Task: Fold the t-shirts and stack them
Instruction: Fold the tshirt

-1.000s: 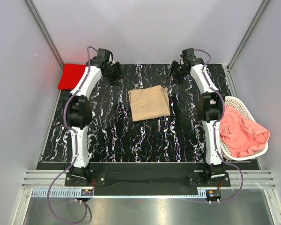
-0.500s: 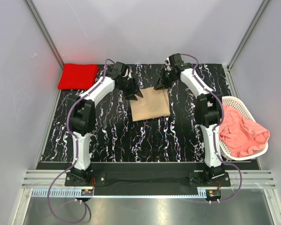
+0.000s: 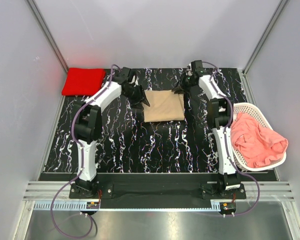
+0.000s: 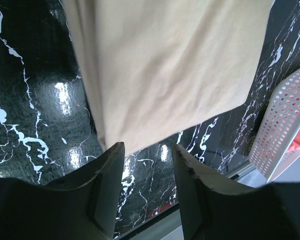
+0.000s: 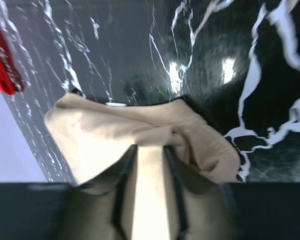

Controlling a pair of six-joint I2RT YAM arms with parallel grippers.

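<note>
A folded tan cloth t-shirt (image 3: pixel 163 106) is faced at its right corner by the opening right gripper (image 5: pixel 149 147). Its left edge is faced by the half-open left gripper (image 4: pixel 147 150).

I see the tan tee (image 3: pixel 163 106) folded at centre, red tee (image 3: pixel 82 81) folded far-left, pink tee (image 3: pixel 257 142) crumpled in the basket (image 3: pixel 250 106).

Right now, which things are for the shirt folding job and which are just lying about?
For the job:
tan t-shirt, folded mid-table
red t-shirt, folded, far left corner
pink t-shirt, crumpled in the white basket

Just lying about:
white basket
black marbled table
</note>
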